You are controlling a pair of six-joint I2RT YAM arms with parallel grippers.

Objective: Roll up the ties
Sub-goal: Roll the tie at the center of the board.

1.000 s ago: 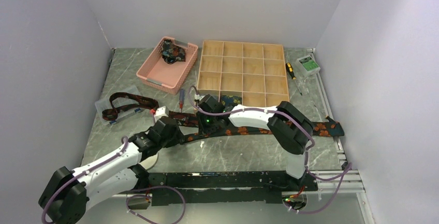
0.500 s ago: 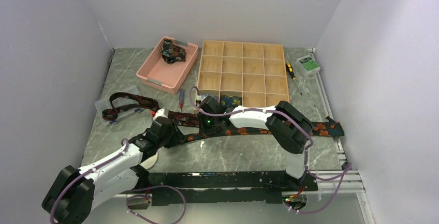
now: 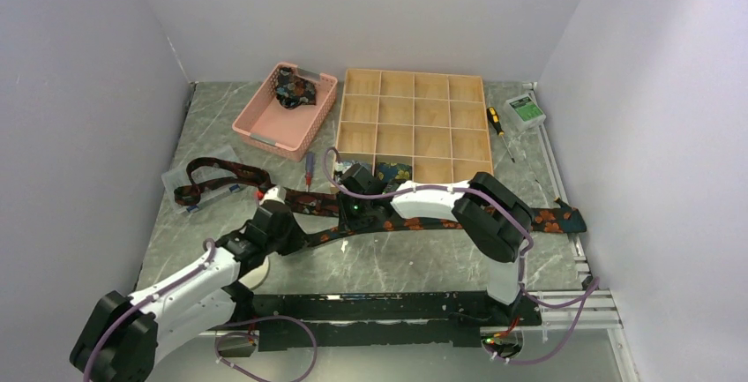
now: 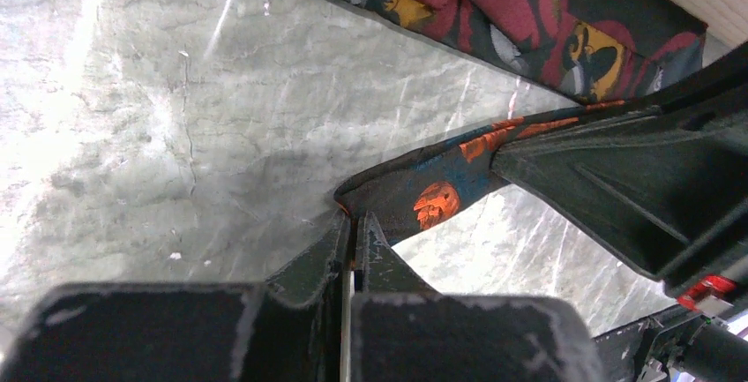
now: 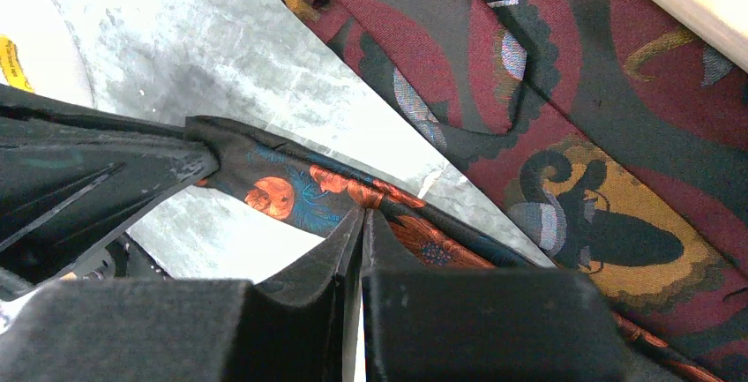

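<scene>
Both wrist views are showing what the top view hides, the left claw (image 4: 353, 223) and right claw (image 5: 362, 216) each pinching fully closed on the navy tie (image 3: 554, 218), which is stretching across the table (image 3: 397, 263) just beside a maroon tie (image 5: 564, 135).

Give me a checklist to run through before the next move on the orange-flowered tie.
1. Grip of the left claw on the orange-flowered tie, shut on its narrow end: ok.
2. Grip of the right claw on the same tie, shut: ok.
3. Span between the claws free of twist: cannot tell.
4. The maroon tie out of both claws, lying just behind them: ok.
5. The wide end of the held tie unsnagged past the right arm: cannot tell.
</scene>
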